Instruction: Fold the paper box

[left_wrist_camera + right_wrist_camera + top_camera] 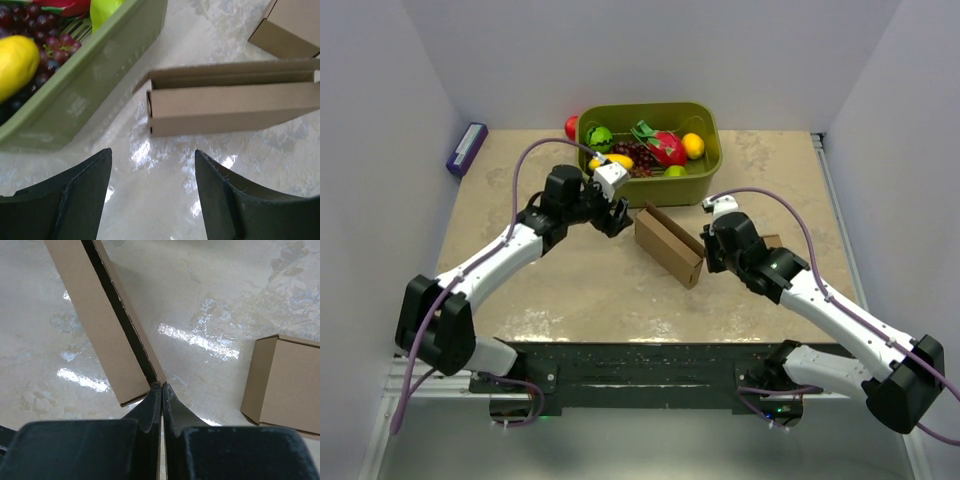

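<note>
Just beyond the tips of your left gripper (152,157), whose 2 black fingers stand apart over bare tabletop with nothing between them, the plain brown corrugated-cardboard paper box (230,105) lies crosswise and runs off to the right. It is a long, narrow, partly formed shell with a slot open along its top. An olive-green plastic tub (100,75) of toy fruit sits close on the left of those fingers. At the far end of the box, your right gripper (161,386) has its 2 fingers pressed together, their tips meeting the box's nearest corner. From there the box stretches away ahead and to the left, and whether a thin flap is nipped between the tips cannot be told. A small brown cardboard cube (287,385) rests to the right of those tips, apart from the box.

The step looks like closing the long walls. To do it well, keep the right tips shut in case they have hold of the light card, and move gently over the glossy marbled beige table (580,290). Bring the left fingers forward astride 1 wall only, clear of the tub, and press along the crease rather than across it.
</note>
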